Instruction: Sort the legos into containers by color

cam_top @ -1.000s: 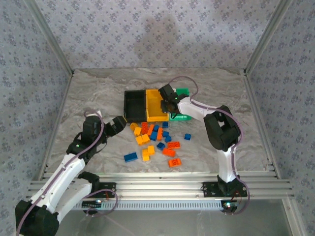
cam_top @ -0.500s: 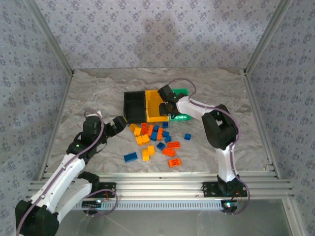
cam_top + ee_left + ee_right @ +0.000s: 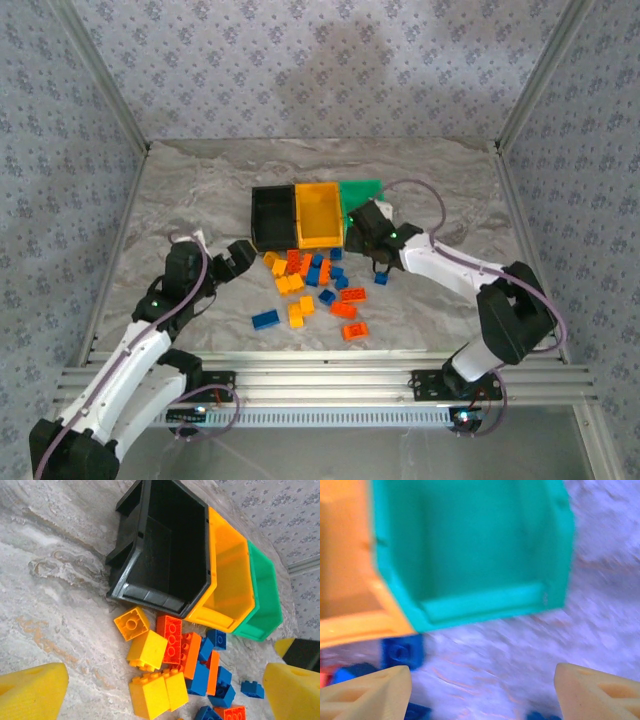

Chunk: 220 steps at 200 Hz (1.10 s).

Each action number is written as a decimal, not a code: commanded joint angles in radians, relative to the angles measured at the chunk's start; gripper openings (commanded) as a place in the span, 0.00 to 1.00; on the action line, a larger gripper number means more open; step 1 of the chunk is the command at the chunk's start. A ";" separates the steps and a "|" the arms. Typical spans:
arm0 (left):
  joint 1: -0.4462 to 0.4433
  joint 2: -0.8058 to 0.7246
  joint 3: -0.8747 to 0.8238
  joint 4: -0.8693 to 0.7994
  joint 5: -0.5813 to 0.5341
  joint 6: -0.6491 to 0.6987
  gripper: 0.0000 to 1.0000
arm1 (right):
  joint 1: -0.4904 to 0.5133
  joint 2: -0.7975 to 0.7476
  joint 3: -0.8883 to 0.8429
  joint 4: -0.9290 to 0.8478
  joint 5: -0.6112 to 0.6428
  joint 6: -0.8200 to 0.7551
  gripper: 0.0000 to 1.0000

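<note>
Right gripper [image 3: 480, 692] hangs open and empty by the green bin [image 3: 485, 607], so we should centre its jaws over one blue lego [image 3: 402, 651] before closing.

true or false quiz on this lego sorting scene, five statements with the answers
1. The black bin, yellow bin and green bin stand joined in one row. True.
2. The black bin is packed with blue bricks. False: no brick shows inside it.
3. The legos lie loose on the table, on the near side of the bins. True.
4. The left gripper is clamped on a red brick. False: its fingers stand open with nothing between them.
5. The right gripper is shut. False: its fingers are spread wide, in front of the green bin.
</note>
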 commanded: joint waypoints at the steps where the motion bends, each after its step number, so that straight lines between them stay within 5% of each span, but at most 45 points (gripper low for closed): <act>1: -0.006 -0.044 -0.029 -0.025 0.022 -0.025 1.00 | 0.017 -0.073 -0.088 -0.065 0.085 0.164 0.77; 118: -0.005 -0.026 -0.088 -0.013 0.021 -0.057 1.00 | 0.015 0.031 -0.196 0.053 -0.005 0.232 0.64; 220: -0.005 -0.025 -0.096 -0.003 0.024 -0.063 1.00 | 0.034 -0.024 -0.212 0.082 -0.036 0.197 0.30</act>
